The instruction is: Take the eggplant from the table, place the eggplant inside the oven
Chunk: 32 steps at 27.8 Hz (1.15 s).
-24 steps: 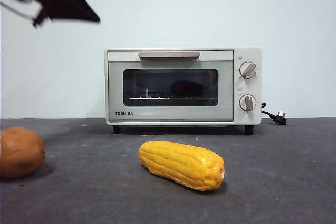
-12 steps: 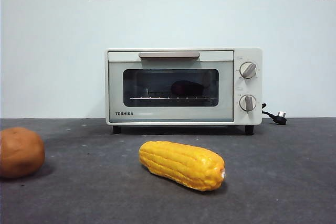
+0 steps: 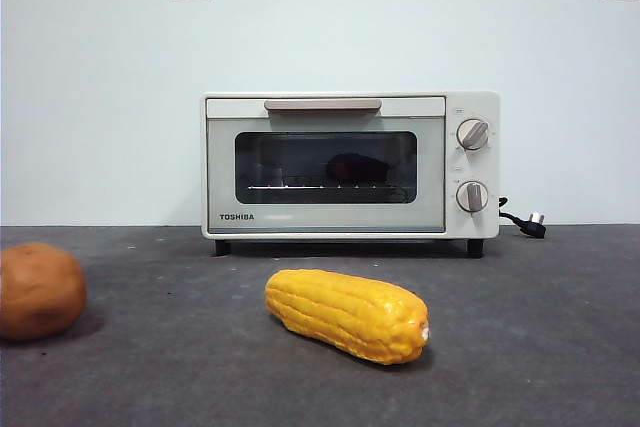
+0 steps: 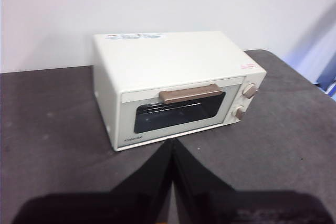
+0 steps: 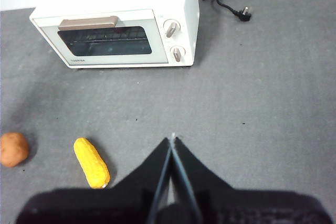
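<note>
Behind the shut oven (image 3: pixel 350 165) door sits the eggplant (image 3: pixel 357 168); I've withdrawn both clenched pincers, left pincer (image 4: pixel 172 148) and right pincer (image 5: pixel 171 142) — task looks done.

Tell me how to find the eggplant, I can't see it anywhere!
Look at the cream-white oven at the back of the table, against the wall. Peek through its dark glass door: the eggplant is the dark oblong shape lying on the wire rack inside. Unlike the yellow corn and the round brown potato, which sit out on the table, it is shut inside.
</note>
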Motion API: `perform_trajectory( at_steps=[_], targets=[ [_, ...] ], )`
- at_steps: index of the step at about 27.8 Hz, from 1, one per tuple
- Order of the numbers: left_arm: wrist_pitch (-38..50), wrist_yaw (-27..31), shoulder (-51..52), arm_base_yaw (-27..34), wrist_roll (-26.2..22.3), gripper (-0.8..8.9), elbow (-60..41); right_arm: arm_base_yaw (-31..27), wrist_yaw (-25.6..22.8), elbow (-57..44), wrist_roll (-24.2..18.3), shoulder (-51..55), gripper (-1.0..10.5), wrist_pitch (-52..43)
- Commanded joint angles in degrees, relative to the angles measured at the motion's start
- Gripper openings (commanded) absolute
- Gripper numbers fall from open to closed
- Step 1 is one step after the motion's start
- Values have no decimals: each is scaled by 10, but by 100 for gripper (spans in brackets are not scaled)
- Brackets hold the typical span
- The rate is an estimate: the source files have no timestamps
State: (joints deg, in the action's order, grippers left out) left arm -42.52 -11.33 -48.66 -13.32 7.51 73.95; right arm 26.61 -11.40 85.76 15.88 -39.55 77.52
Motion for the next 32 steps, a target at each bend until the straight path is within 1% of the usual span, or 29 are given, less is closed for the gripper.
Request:
perform_trajectory(
  at_steps=[1,3,32],
  targets=[
    [-10,17,11,-3,-7,-6,2,0,-2,-5,0,-4,-1,14],
    [-17,25,16,-3,-7,-6,2,0,-2,-5,0,-7,-1,14],
    [-16,24,5,-3,-6,-4,2,0,-2,-5,0,-9,-1,14]
  ],
)
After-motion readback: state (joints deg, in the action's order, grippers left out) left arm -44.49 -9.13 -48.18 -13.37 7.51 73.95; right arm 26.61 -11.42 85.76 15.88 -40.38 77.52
